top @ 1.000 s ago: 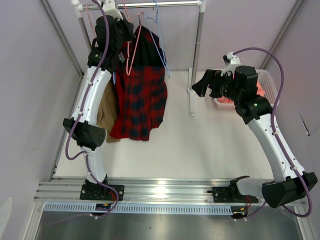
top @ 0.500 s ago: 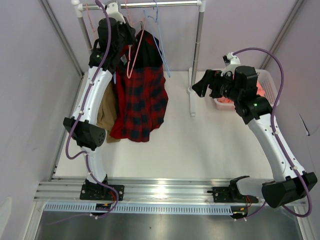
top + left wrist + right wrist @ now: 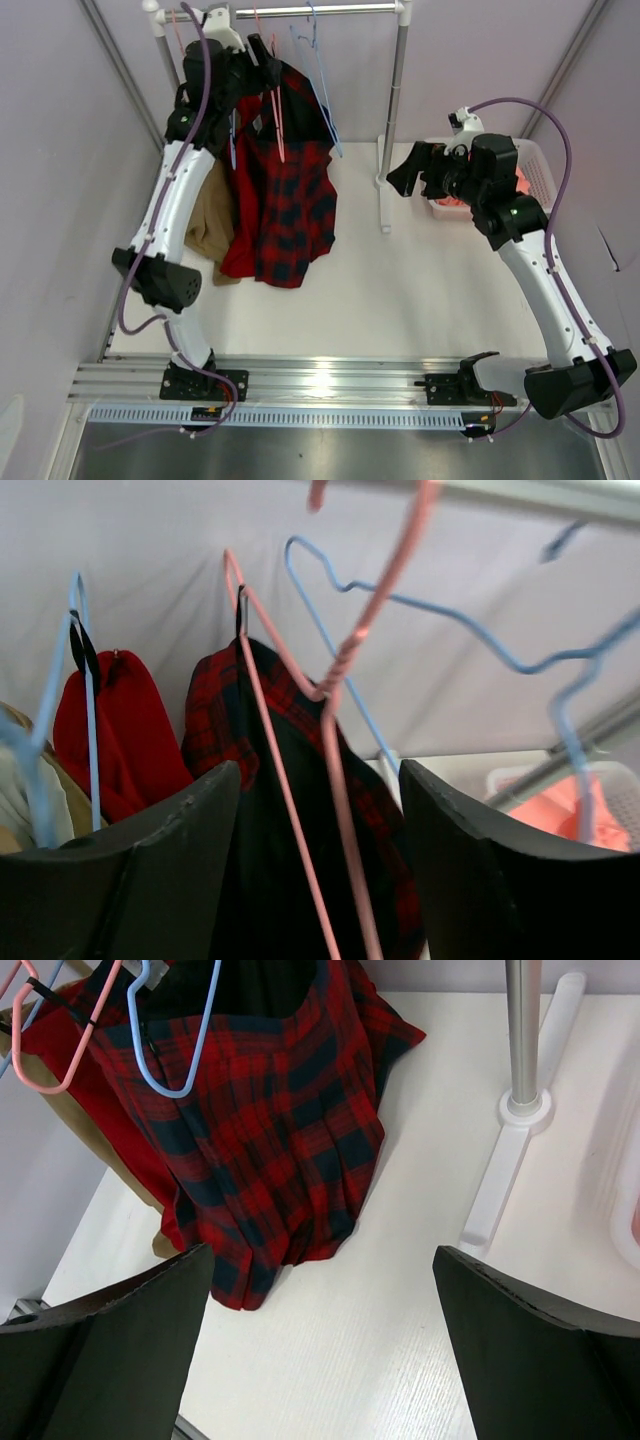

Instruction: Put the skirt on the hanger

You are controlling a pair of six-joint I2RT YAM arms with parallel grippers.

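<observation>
**Left tool** (image 3: 318, 772): fingers spread, gripping nothing. The hanger (image 3: 338, 670) runs up through the gap between them, with its twisted neck just above the fingertips. You can see no contact with either finger. Its hook rises to the rail (image 3: 320, 9) above the tool and appears to sit over it.

**Right tool** (image 3: 322, 1255): wide open and empty. It is well apart from the garment, which lies ahead of it and to its left.

**The skirt** (image 3: 285, 195): hangs below and just behind the left tool. It drapes from the hanger's shoulders, with the hem down toward the bench (image 3: 420, 290). A dark loop sits at the hanger's corner, up and left of the tool. You cannot tell how firmly it is caught.

**Neighbours:** a light-blue hanger (image 3: 430, 605) is close on the left tool's right. A plain red garment (image 3: 110, 730) is on its left.

**Handling, as a judgement:**
- The skirt is soft, limp, pleated cloth with a smooth black lining.
- Expect it to sag, and to slide along thin wire if it is loaded unevenly.
- It looks moderately light, and there is nothing fragile about it.
- The hanger is thin and will swing at a nudge.

**Where to take hold:** if you must re-seat the skirt, pinch the waistband just beside the hanger's shoulder and take both layers together. Avoid the hem. Steady the hanger at its neck.
</observation>
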